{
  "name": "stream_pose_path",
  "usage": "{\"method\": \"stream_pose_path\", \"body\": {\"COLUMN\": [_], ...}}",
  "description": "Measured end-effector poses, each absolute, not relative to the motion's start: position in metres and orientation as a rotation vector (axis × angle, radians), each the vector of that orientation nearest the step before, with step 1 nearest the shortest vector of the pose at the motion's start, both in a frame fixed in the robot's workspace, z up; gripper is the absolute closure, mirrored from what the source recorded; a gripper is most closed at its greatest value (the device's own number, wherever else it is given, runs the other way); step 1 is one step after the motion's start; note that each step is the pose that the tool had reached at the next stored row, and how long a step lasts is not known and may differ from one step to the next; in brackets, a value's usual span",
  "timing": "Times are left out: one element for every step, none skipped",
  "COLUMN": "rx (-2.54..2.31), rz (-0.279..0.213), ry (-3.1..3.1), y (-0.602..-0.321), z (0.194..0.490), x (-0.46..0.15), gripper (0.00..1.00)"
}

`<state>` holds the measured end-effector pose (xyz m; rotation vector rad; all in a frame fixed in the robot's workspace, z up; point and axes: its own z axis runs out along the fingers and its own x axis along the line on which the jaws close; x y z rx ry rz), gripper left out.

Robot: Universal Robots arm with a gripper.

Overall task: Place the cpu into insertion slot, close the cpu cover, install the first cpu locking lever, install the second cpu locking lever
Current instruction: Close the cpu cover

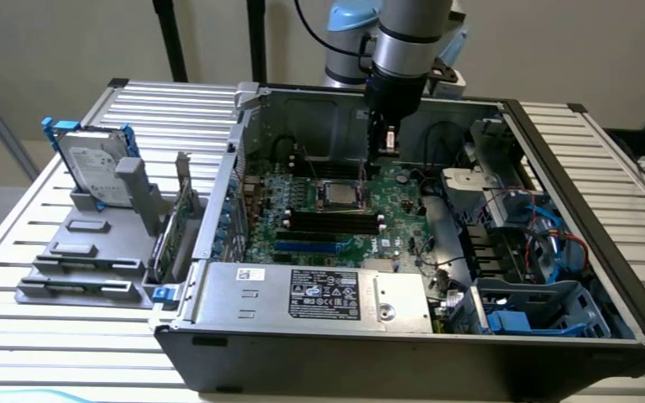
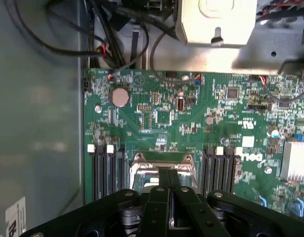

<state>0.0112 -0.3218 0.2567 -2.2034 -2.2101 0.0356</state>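
Hanging upright inside the open computer case [image 1: 591, 210], the gripper [image 1: 388, 151] has its fingers pressed together with nothing visibly between them. A closed, narrow tip suits pushing on small metal parts more than carrying a chip. It sits just above the motherboard [image 1: 395, 235], beside the insertion slot [image 1: 355, 202] and towards the back wall.

A pale square at the slot's centre looks like the cpu [image 1: 339, 195] already seated, so I judge the work to be at the cover or lever stage.

From the wrist view, the closed fingers [image 2: 161, 197] block most of the slot. Only the far edge of the cpu cover [image 2: 161, 159] shows, between the black memory slots [image 2: 105, 168]. I cannot tell whether the cover lies fully flat. The thin locking levers can be seen standing raised in the exterior view, but no contact between the fingertips and the metal can.
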Motion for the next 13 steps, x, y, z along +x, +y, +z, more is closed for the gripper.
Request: {"method": "stream_pose_path", "body": {"rx": [-2.203, -2.203, -2.203, -2.202, -2.2, -2.197, -2.194, -2.19, -2.187, -2.185, -2.184, -2.184, -2.184], "rz": [0.035, 0.036, 0.036, 0.038, 0.042, 0.046, 0.05, 0.055, 0.058, 0.059, 0.06, 0.06, 0.06], "ry": [-2.21, -2.21, -2.21, -2.21, -2.208, -2.207, -2.206, -2.206, -2.206, -2.207, -2.207, -2.207, -2.207], "y": [-0.322, -0.322, -0.322, -0.322, -0.322, -0.322, -0.322, -0.322, -0.322, -0.322, -0.322, -0.322, -0.322], "z": [0.257, 0.257, 0.257, 0.257, 0.257, 0.257, 0.257, 0.257, 0.257, 0.257, 0.257, 0.257, 0.257], "x": [0.008, 0.004, 0.002, -0.001, -0.002, -0.003, -0.003, -0.004, -0.004, -0.004, -0.004, -0.004, -0.004], "gripper": [0.89, 0.89, 0.89, 0.89, 0.89, 0.89, 0.89, 0.89, 0.89, 0.89, 0.89, 0.89, 0.89]}}
